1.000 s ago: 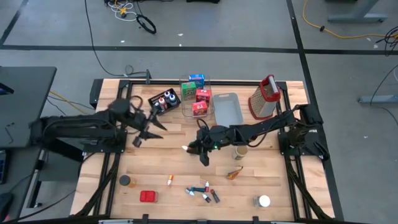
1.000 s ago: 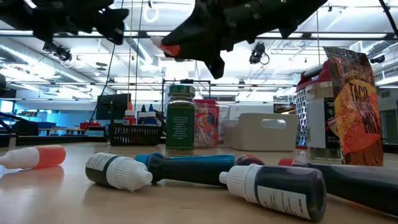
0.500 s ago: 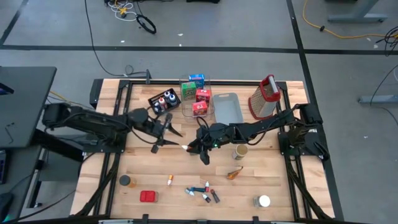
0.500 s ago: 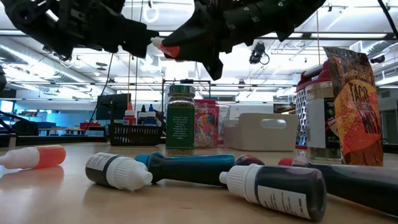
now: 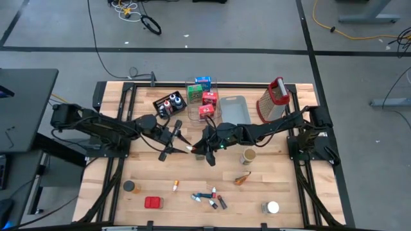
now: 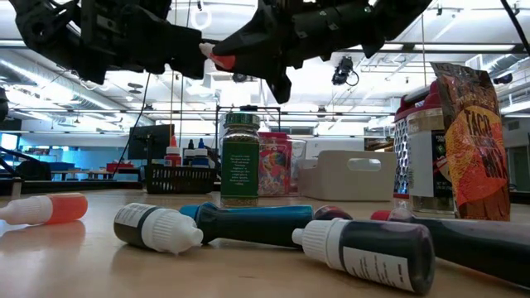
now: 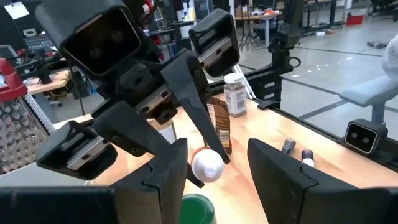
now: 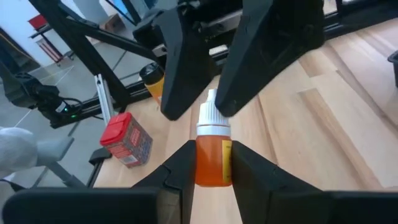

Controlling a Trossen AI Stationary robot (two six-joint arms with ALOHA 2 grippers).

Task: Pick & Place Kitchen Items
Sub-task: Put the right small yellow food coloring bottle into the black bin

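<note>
A: Where is free passage on the bench (image 5: 289,192)?

B: Bare wood around the spice jar (image 5: 248,156). The front-centre bottle cluster (image 5: 210,198) obstructs, and the two grippers meet nose to nose mid-bench, blocking it.

A: Rear edge?

B: Blocked: black tray (image 5: 168,104), clear bin (image 5: 203,97), grey-blue tray (image 5: 235,112), grater (image 5: 271,100).

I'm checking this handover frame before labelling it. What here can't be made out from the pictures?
- High view: the orange bottle is a speck between the right claw and the left claw; contact unclear.
- Low view: the left claw hides the bottle's cap.
- Left wrist view: the bottle's body is hidden behind the right claw's fingers.
</note>
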